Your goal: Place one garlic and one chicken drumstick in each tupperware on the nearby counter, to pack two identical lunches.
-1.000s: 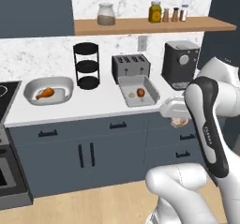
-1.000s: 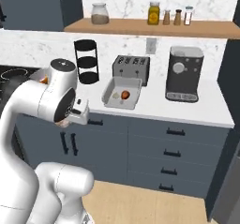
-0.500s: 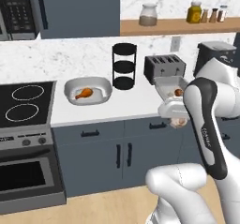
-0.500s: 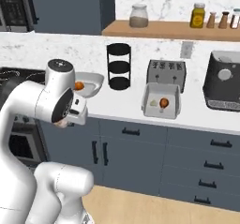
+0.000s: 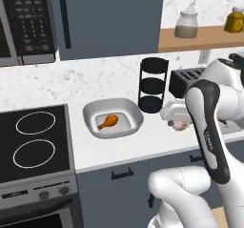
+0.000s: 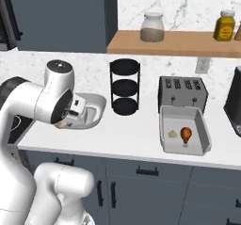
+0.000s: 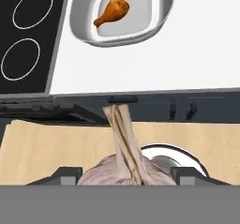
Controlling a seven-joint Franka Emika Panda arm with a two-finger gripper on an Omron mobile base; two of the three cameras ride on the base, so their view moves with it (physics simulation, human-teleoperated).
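My gripper (image 7: 125, 178) is clamped on a garlic (image 7: 123, 169), held in front of the counter (image 7: 187, 59) edge. Beyond it the oval tupperware (image 7: 161, 19) holds one chicken drumstick (image 7: 111, 11), beside the stovetop (image 7: 28, 40)

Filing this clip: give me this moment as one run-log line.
gripper: shut on garlic | oval tupperware: one chicken drumstick | rectangular tupperware: drumstick plus garlic | next: likely garlic into oval tupperware

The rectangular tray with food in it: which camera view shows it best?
The right base view: the rectangular tray lies fully open there, a garlic and a drumstick inside. In the left base view the arm covers that spot.
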